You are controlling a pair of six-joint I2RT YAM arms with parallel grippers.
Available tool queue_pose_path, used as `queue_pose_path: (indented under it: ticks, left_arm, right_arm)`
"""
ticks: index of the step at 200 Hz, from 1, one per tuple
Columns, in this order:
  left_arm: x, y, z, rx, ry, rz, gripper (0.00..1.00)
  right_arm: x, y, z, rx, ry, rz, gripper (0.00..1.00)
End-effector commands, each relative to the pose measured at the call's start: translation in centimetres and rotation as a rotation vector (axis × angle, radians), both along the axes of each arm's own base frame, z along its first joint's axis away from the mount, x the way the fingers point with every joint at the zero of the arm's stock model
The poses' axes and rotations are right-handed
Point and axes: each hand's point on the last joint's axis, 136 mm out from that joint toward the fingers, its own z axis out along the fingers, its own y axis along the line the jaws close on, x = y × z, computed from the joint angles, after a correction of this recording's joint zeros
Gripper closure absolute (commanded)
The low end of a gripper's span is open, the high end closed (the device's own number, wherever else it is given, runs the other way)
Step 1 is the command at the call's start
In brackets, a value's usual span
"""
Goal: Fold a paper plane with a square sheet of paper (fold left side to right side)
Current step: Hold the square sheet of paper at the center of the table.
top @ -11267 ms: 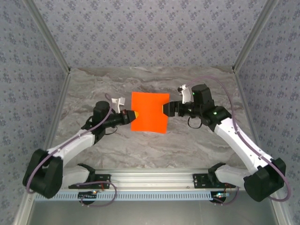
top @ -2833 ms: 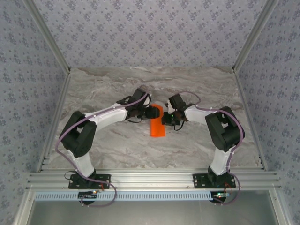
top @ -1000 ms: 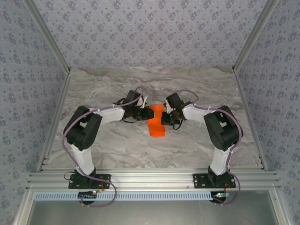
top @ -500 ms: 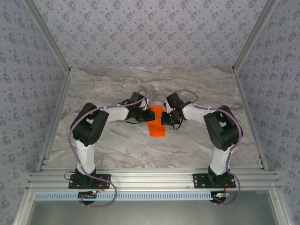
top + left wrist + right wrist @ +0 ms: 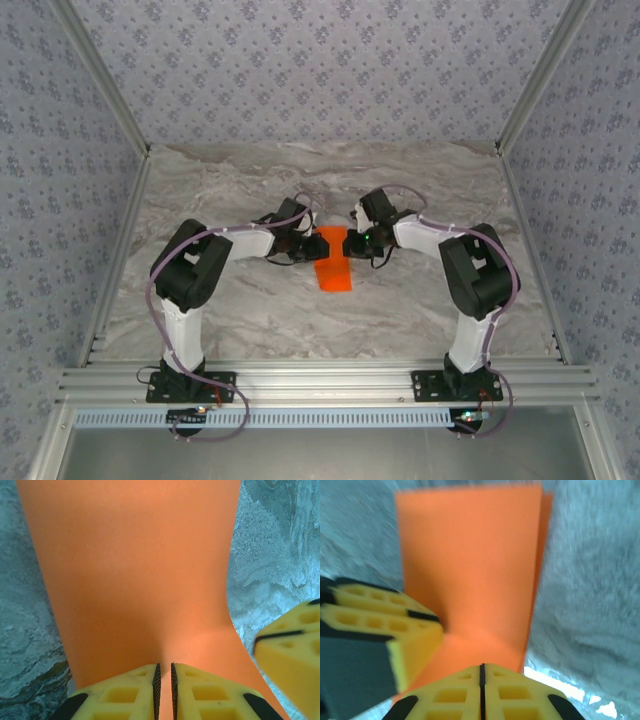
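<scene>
The sheet of paper (image 5: 334,262) lies near the middle of the marble table (image 5: 230,180), folded into a narrow upright strip, bright orange; its far end sits between the two arms, its near end free on the table. The left gripper (image 5: 309,243) reaches in from the left to the strip's far left edge, and the right gripper (image 5: 352,242) comes in from the right to the far right edge; the two stand close, facing each other across the paper.

From the left wrist, the paper (image 5: 135,570) curves up to the left gripper (image 5: 163,666); its yellow fingers are clenched to a thin slit with orange showing in it, but it does not grasp the paper's edge; a yellow finger of the other arm shows just beside, at the right.

From the right wrist, the right gripper (image 5: 481,666) is clenched, fingers pressed together at the paper's (image 5: 470,565) edge; whether paper is pinched between them I cannot tell. A second layer peeks out along the strip's right side.
</scene>
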Motion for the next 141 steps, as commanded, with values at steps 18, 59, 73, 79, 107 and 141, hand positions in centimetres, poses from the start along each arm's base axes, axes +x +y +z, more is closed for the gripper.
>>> queue_pose_path:
  ticks: [18,59,73,79,107,141]
  left_arm:
    - [-1.8,1.2,-3.2,0.094,0.082,0.004,0.84]
    - [-1.8,1.1,-3.0,0.095,0.078,-0.001,0.84]
    - [-1.8,1.0,-2.9,0.092,0.076,-0.003,0.84]
    - [-1.8,0.9,-2.8,0.090,0.074,-0.005,0.84]
    - [-1.8,0.5,-1.7,0.068,0.050,-0.017,0.83]
    - [-1.8,-0.3,1.0,0.004,0.001,-0.043,0.79]
  right_arm:
    - [2.9,1.8,1.7,0.060,-0.049,0.021,0.93]
    - [4.0,2.6,-0.7,0.063,-0.006,0.013,0.93]
    - [4.2,2.8,-1.5,0.060,0.010,0.014,0.94]
    - [4.2,2.8,-1.9,0.053,0.016,0.014,0.93]
    - [3.7,2.3,-3.8,0.007,0.062,-0.002,0.94]
    - [2.5,1.1,-5.8,-0.055,0.119,-0.019,0.93]
